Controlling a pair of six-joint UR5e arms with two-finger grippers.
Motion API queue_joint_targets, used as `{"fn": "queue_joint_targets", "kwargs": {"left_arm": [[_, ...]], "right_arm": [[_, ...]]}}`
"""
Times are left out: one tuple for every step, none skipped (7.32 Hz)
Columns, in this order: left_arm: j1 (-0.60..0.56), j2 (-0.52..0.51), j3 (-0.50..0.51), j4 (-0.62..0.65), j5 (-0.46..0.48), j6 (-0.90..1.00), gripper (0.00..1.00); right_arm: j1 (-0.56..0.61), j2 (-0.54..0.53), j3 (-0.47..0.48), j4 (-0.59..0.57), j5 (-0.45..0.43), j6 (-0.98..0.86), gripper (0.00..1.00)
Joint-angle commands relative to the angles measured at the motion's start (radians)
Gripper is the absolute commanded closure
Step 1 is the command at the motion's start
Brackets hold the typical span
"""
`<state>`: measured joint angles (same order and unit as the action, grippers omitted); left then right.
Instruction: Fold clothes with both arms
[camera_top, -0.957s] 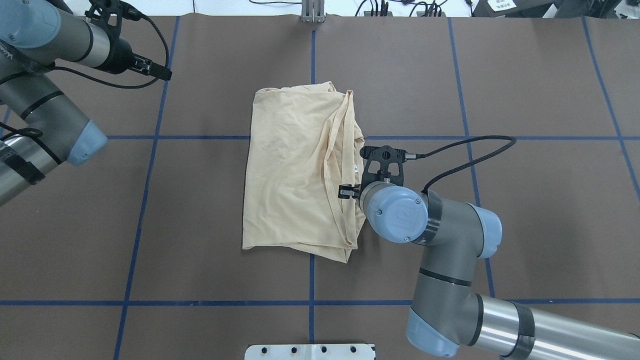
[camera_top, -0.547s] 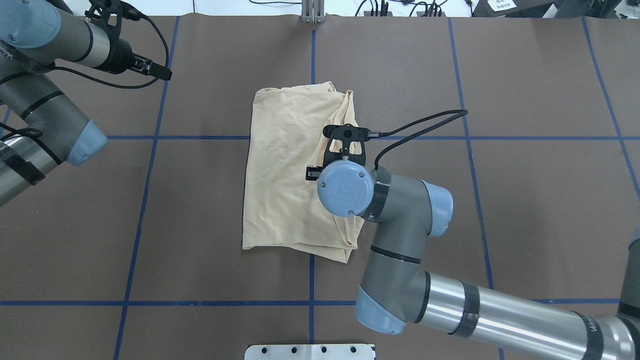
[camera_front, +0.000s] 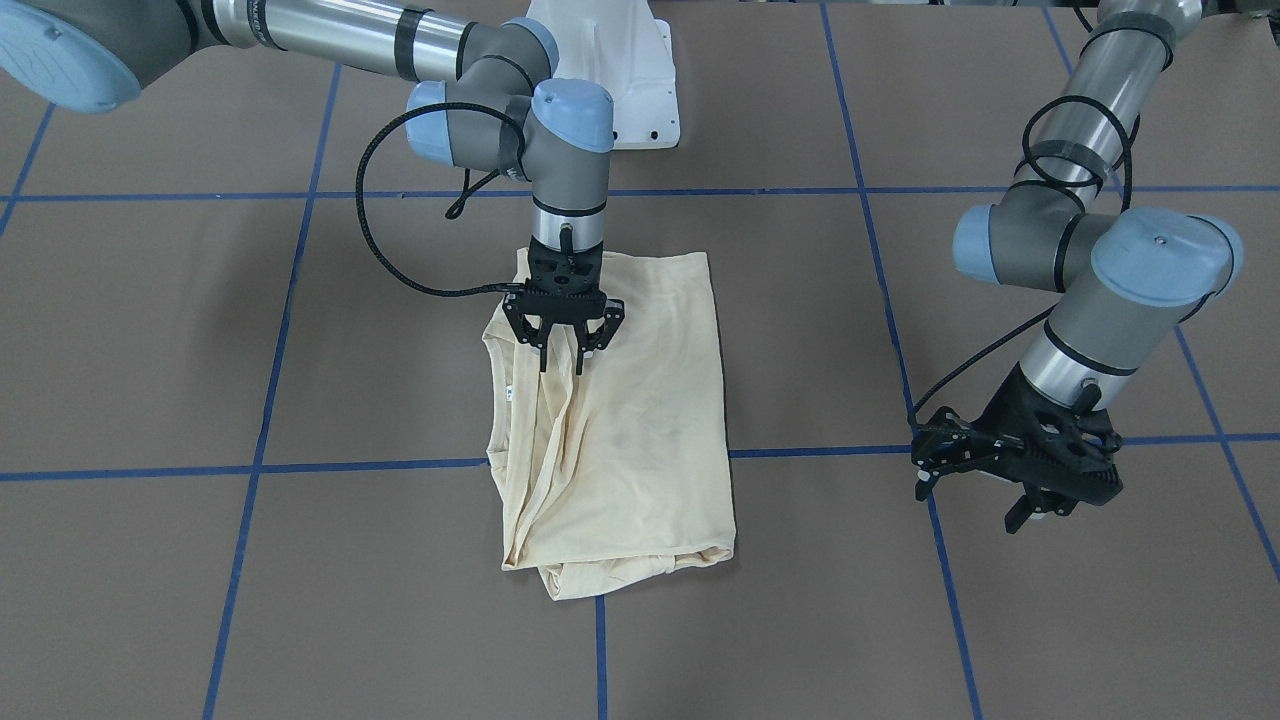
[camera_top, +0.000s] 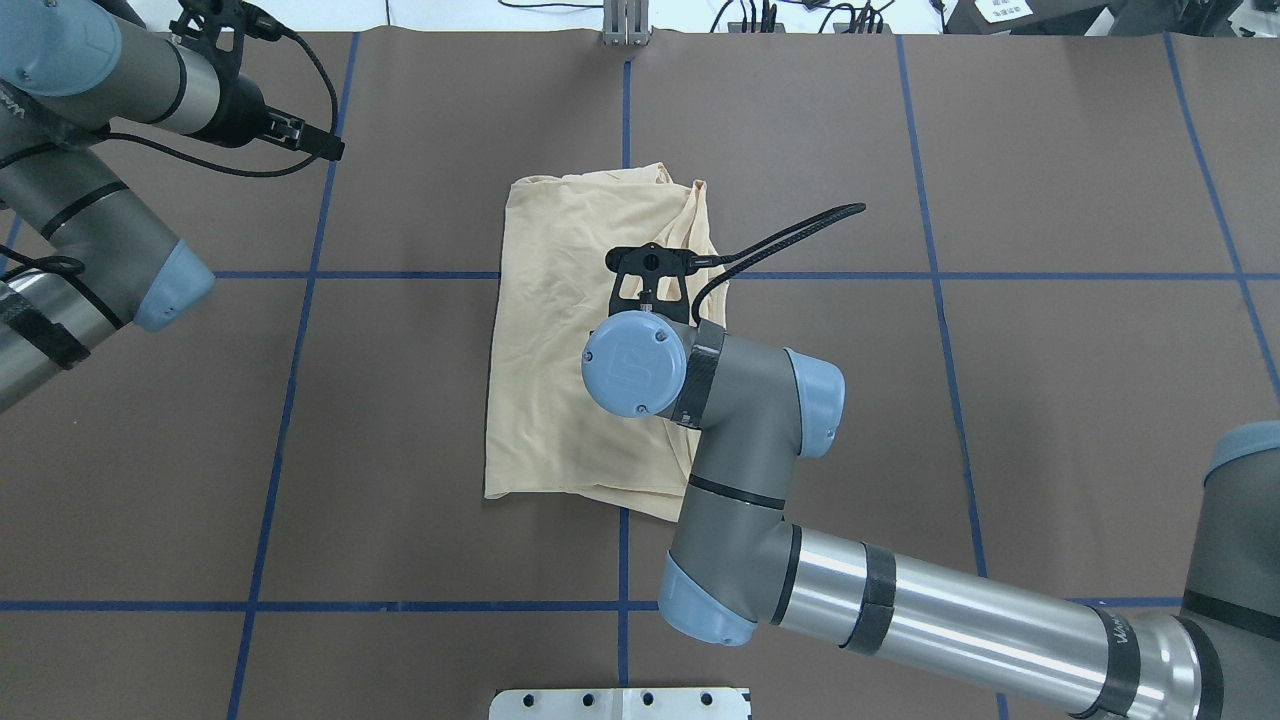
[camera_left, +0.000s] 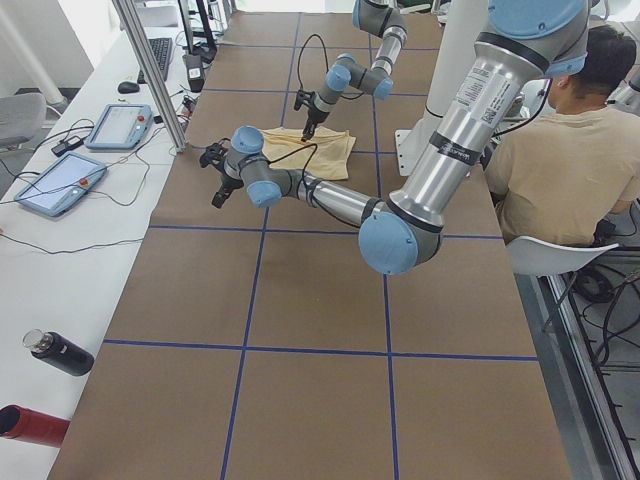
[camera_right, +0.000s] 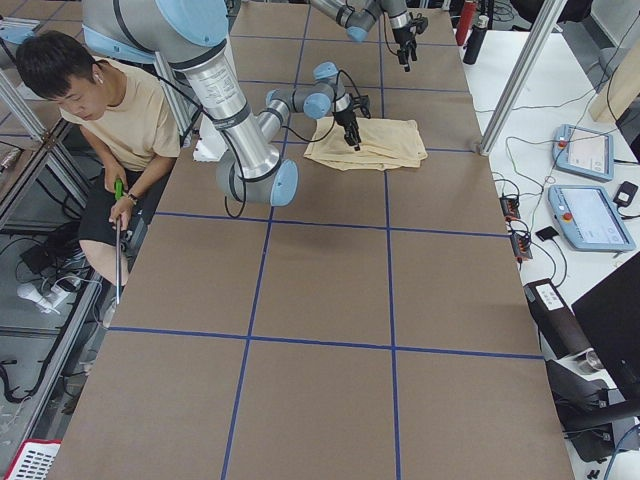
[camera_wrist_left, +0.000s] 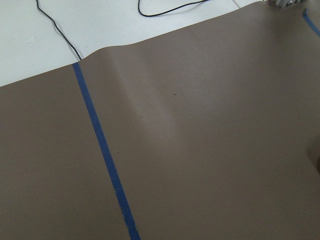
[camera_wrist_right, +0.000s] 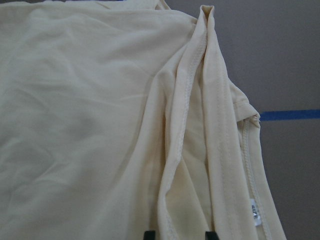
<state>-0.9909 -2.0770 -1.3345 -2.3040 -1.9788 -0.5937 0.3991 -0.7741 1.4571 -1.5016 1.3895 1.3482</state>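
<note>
The cream-yellow shirt (camera_front: 640, 420) lies folded into a tall rectangle at the table's middle (camera_top: 560, 260), plain side up, print hidden. Loose sleeve folds bunch along its edge toward the robot's right, beside the white neck label (camera_front: 508, 392). My right gripper (camera_front: 563, 362) points down at a slant over those folds, open; in the right wrist view (camera_wrist_right: 179, 234) its fingertips (camera_wrist_right: 149, 234) straddle a seamed fold of the shirt (camera_wrist_right: 90, 125). In the overhead view its wrist hides it. My left gripper (camera_front: 968, 503) is open and empty, above bare table far off the shirt (camera_top: 312, 142).
The white pedestal base (camera_front: 620, 70) stands at the robot's table edge. A seated person (camera_right: 100, 100) is beside the table. Tablets (camera_left: 120, 125) and bottles (camera_left: 60, 352) lie on the white side bench. A metal post (camera_top: 625, 20) stands at the far edge.
My right arm has swung from the shirt's right edge leftward and farther over the shirt. The shirt and the left arm have not moved.
</note>
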Motion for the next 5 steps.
{"fn": "queue_joint_targets", "kwargs": {"left_arm": [[0.000, 0.000, 0.000, 0.000, 0.000, 0.000, 0.00], [0.002, 0.000, 0.001, 0.000, 0.000, 0.000, 0.00], [0.002, 0.000, 0.001, 0.000, -0.002, 0.000, 0.00], [0.006, 0.002, 0.003, 0.000, 0.000, 0.000, 0.00], [0.006, 0.002, 0.003, 0.000, 0.000, 0.000, 0.00]], "right_arm": [[0.000, 0.042, -0.072, -0.003, 0.000, -0.011, 0.56], [0.000, 0.045, -0.073, -0.006, 0.002, -0.021, 0.56], [0.000, 0.044, -0.073, -0.008, 0.002, -0.032, 0.67], [0.000, 0.042, -0.072, -0.009, 0.003, -0.038, 0.91], [0.001, 0.041, -0.066, -0.008, 0.003, -0.078, 1.00]]}}
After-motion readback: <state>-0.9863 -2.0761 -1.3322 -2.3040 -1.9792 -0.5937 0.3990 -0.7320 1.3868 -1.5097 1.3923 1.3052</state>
